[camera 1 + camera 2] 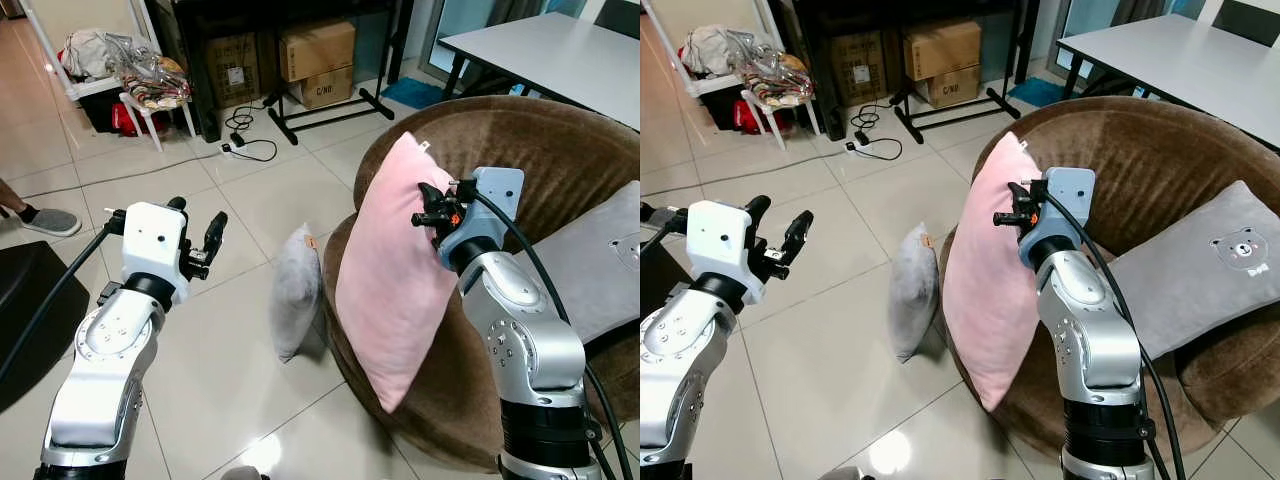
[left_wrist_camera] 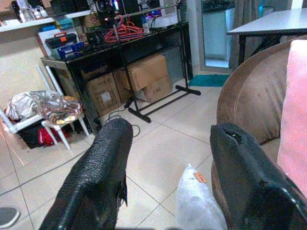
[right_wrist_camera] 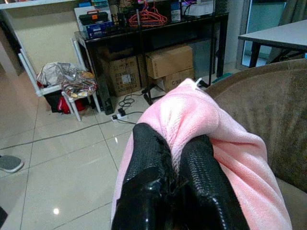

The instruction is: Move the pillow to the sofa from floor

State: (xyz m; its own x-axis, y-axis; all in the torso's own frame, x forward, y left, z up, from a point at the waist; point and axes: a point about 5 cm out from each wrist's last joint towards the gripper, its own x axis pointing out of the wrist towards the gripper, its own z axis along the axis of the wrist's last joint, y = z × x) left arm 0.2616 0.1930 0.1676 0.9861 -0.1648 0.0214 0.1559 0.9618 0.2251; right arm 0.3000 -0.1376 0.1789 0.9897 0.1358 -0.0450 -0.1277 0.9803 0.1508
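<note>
Pillows in a tiled room. From the left: left gripper (image 1: 212, 240) raised over the floor, fingers spread, empty. Next, a grey pillow (image 1: 297, 291) stands on the floor against a brown round sofa (image 1: 540, 150). Then a pink pillow (image 1: 388, 270), upright on the sofa's front edge, pinched by the right gripper (image 3: 173, 165).

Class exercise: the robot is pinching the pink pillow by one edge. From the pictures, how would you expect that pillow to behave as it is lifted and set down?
The pink pillow probably sags: it hangs long and bent from where the right gripper pinches a fold. It seems light, since one pinch holds it. Its fuzzy cover likely resists slipping. Released, it may flop down the brown sofa's front edge.
</note>
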